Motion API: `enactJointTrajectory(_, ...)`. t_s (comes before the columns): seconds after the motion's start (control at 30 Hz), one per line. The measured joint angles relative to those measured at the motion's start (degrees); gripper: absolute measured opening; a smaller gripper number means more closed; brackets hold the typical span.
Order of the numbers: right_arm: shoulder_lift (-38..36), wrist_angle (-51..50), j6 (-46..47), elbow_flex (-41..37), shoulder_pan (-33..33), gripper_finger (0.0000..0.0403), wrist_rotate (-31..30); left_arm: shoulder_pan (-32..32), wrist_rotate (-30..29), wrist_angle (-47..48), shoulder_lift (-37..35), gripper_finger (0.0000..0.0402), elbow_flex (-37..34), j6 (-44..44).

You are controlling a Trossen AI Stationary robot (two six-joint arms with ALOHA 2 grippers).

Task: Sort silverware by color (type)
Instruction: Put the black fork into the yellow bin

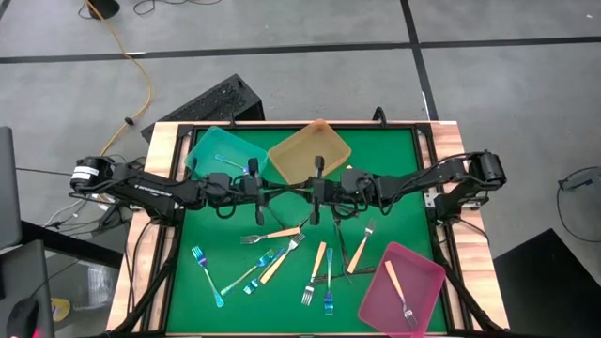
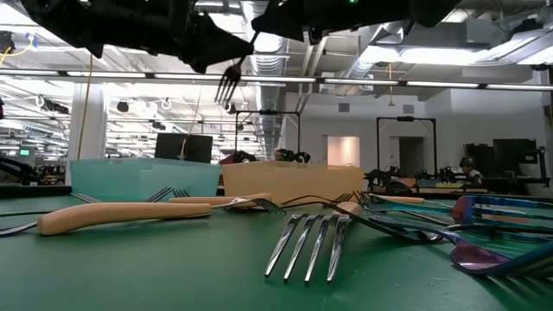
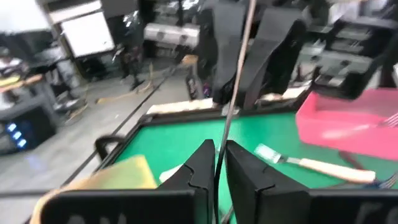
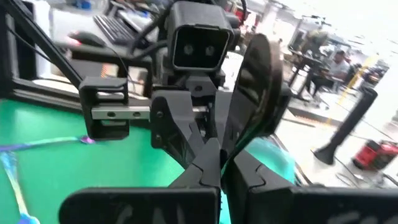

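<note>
Nearest edge: pink tray [image 1: 427, 272] at the right corner. It holds a cream-handled fork [image 1: 394, 279].

Beside it, loose silverware [image 1: 282, 258] is scattered over the green mat [image 1: 394, 178]. We count two blue forks toward the left [image 1: 201, 260] and one blue piece [image 1: 329, 293] near the middle. Several cream-handled forks [image 1: 318, 258] lie among them, some crossing. At least one thin dark piece [image 1: 342, 246] lies just left of the pink tray. From table height, a steel fork [image 2: 311, 246] lies closest, tines toward us. A cream handle [image 2: 121, 216] lies flat to its left.

Mid-table, above the mat: both arms meet at the centre. The left gripper [image 1: 255, 188] has its fingers [image 3: 202, 168] pinched almost together on the thin handle of a dark fork [image 3: 233, 93]. The right gripper [image 1: 315, 192] is clamped tight on the same dark fork, which shows as a dark shape rising from between its fingers [image 4: 205, 168]. The fork [image 2: 228, 85] hangs in the air, clear of the mat, with its tines pointing down. So it is gripped from both sides at once.

Far edge: teal tray [image 1: 223, 152] on the left and amber tray [image 1: 310, 155] beside it, corners close. The teal one holds a blue piece; the amber one looks empty.
</note>
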State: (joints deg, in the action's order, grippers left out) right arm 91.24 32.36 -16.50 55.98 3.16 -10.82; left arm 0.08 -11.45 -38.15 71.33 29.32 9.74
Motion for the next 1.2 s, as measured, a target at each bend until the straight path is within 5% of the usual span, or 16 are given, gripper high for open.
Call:
enactJointTrajectory(0.4, -0.2, -4.9, 0.0, 0.0, 0.0, 0.0023, -7.3, -1.7, -13.3, 5.3, -0.1, 0.0112, 0.0, -0.4)
enactJointTrajectory(0.87, 0.1, -12.8, 1.0, 0.0, -3.8, 0.0023, -39.5, -4.9, -13.6, 10.2, -2.2, 0.0114, 0.0, -11.0)
enactJointTrajectory(1.2, 6.3, -12.2, -1.1, 2.6, -5.2, 0.0023, -44.7, -5.3, -13.4, 14.8, -3.7, 0.0114, -0.1, -13.9)
